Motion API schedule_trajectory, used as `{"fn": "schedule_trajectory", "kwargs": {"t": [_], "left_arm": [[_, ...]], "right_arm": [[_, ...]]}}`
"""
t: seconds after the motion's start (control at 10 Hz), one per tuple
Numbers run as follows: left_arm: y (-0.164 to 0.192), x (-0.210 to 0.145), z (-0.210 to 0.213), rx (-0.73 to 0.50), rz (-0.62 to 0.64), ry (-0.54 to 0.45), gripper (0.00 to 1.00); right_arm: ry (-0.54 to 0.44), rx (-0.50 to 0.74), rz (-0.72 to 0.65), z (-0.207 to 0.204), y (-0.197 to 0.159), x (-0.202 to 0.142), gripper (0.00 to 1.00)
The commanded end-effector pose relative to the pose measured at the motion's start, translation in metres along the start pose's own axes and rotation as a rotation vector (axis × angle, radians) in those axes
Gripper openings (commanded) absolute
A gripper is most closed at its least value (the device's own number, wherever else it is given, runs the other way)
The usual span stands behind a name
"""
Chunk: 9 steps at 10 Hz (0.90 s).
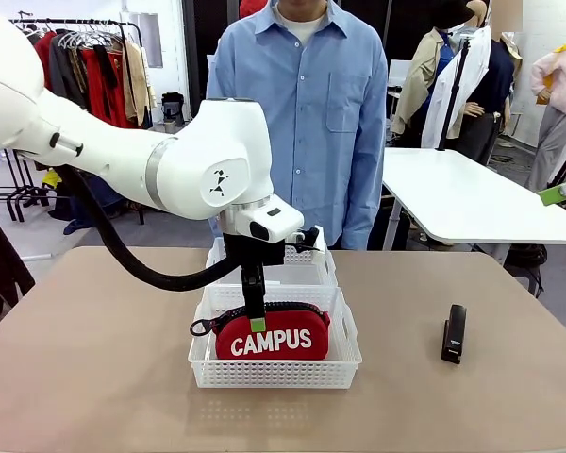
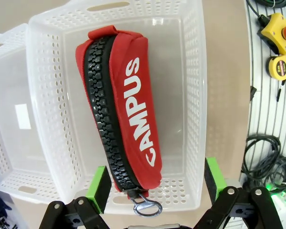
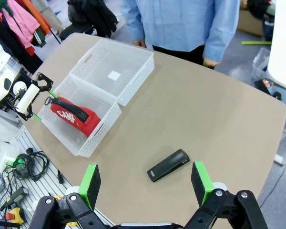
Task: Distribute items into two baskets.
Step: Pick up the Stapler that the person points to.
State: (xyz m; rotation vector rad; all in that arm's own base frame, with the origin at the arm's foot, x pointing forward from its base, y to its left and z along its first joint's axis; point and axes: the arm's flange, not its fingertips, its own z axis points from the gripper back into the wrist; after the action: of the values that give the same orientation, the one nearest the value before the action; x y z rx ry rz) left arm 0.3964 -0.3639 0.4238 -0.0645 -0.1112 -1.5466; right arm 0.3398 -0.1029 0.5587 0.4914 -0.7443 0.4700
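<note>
**Fig. — Front view and two wrist views; pouch placed, stapler pending.**

The red pouch [image 1: 274, 338] is shown lying lengthwise in the nearer basket [image 1: 275, 379], at lower centre of the front view, with its CAMPUS lettering turned toward the camera. The left gripper [image 1: 258, 323] is hung directly over it. Its fingers are spread wide and nothing is held. In the left wrist view the green pads [image 2: 99, 183] are seen on either side of the pouch's ring end, apart from the fabric.

The empty basket [image 1: 323, 272] is set touching the first, just behind it. The stapler [image 3: 168, 165] lies flat on the bare table [image 1: 94, 359], at centre right of the front view, well apart from both baskets. The right gripper [image 3: 145, 183], at the bottom edge of its wrist view, is likewise held wide and empty.

The pouch's share is judged done, and the step in hand is taken to be fetching the stapler for the empty basket.

- The stapler lies obliquely to the finger line, so the wrist should be turned until the pads face its long sides.
- It is best gripped near the middle, so that tipping is avoided.
- The left arm should first be raised straight up, clear of the ring and strap, because it overhangs the way to the rear basket.
</note>
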Motion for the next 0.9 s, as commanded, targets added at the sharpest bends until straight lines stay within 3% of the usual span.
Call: {"fn": "schedule_trajectory", "kwargs": {"t": [0.0,0.3,0.8], "left_arm": [[0.0,0.0,0.001,0.008,0.01,-0.005,1.0],[0.0,0.0,0.0,0.0,0.0,0.0,1.0],[-0.013,-0.09,0.104,0.032,0.132,-0.147,1.0]], "right_arm": [[-0.023,0.022,0.009,0.0,0.0,0.002,1.0],[-0.023,0.022,0.009,0.0,0.0,0.002,1.0],[-0.023,0.022,0.009,0.0,0.0,0.002,1.0]]}}
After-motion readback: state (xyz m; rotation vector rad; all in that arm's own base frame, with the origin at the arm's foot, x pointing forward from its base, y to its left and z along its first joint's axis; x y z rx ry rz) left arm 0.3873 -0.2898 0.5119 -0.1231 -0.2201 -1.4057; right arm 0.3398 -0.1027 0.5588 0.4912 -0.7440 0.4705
